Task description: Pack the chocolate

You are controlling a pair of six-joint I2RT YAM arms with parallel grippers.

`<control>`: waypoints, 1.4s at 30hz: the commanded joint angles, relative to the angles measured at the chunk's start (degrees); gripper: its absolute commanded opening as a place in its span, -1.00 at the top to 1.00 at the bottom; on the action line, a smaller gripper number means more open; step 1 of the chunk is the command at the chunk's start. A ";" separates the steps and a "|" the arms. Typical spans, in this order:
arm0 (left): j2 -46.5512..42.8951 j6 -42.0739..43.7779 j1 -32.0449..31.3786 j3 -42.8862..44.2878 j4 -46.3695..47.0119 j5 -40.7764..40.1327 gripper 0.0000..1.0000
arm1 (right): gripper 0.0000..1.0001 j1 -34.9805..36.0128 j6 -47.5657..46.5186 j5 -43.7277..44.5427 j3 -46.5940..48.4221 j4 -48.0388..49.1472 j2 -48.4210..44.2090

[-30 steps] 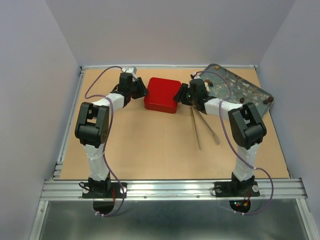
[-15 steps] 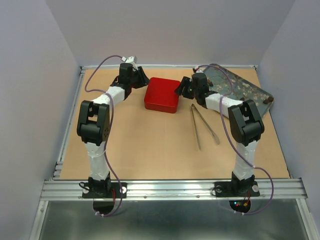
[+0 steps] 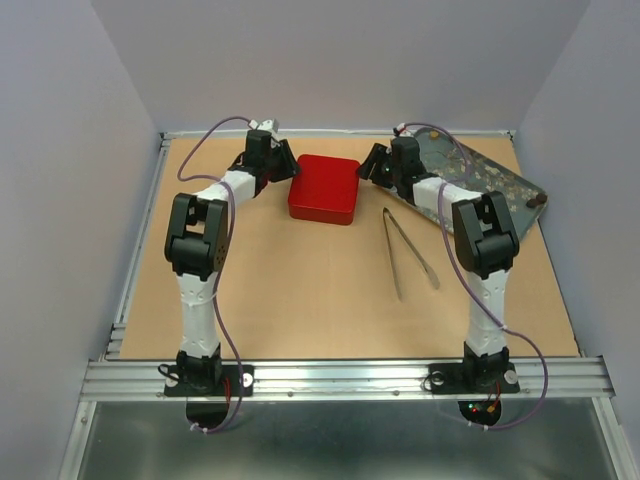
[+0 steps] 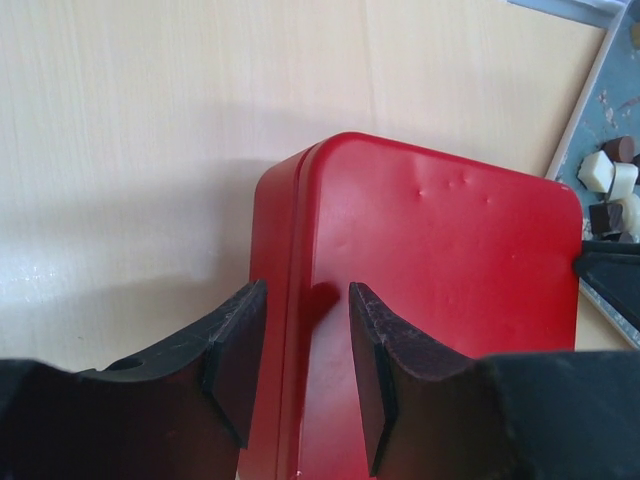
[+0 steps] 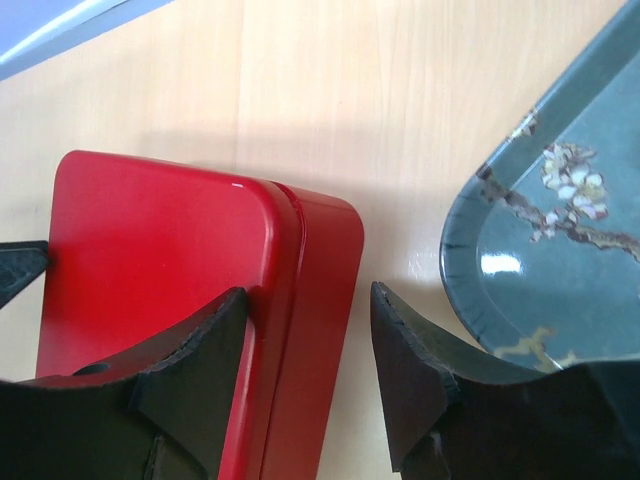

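The closed red box lies at the middle back of the table. My left gripper is open at its left edge; in the left wrist view the fingers straddle the lid's rim. My right gripper is open at the box's right edge; in the right wrist view one finger is over the lid and the other is outside the box wall. Small chocolate pieces, cream and dark, lie on the grey-blue flowered tray. Both grippers hold nothing.
Metal tongs lie on the tabletop in front of the tray, right of centre. The tray's rim is close to my right gripper's outer finger. Walls enclose the table on three sides.
Both grippers have moved toward the far side of the table, along the box's left and right edges. The box, tongs and tray have not moved.
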 commanded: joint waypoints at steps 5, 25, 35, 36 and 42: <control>1.53 0.83 0.00 3.43 -0.43 0.61 0.01 | -0.15 0.28 -3.20 2.32 4.36 -5.19 3.25; 1.98 2.06 -0.96 2.90 -2.10 -1.67 0.01 | -0.16 0.19 -4.25 4.35 6.21 -14.86 5.11; -7.59 4.08 -0.88 4.40 -0.60 -5.36 -0.32 | -0.42 0.28 -7.95 5.13 5.86 -14.16 -6.05; -8.74 4.25 -0.70 4.14 -0.69 -6.06 -0.35 | -0.43 0.19 -8.30 5.75 5.42 -14.16 -7.54; -20.68 6.19 1.58 -1.31 -0.16 -10.19 -0.51 | -0.47 -0.16 -11.63 11.46 -0.73 -13.72 -19.22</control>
